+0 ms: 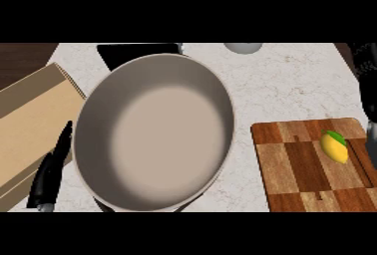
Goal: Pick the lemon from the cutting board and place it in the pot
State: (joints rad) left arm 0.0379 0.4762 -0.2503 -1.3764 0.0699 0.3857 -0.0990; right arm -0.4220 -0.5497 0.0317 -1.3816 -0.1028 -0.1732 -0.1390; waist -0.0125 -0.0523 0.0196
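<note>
Single head view, looking steeply down, close over the counter (294, 84), pot (154, 134) filling the centre

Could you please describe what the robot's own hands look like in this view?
The left hand, at the lower left, shows slim, glossy black fingers with a small grey piece at its base. The right hand is only a narrow black strip along the right edge. No cables or markings show.

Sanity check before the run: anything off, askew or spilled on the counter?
Nothing spilled or damaged. The lemon lies on the cutting board at the right, and the pot sits upright and empty in the middle. The left hand shows at the pot's left edge; the right hand is only a dark shape at the right edge.
</note>
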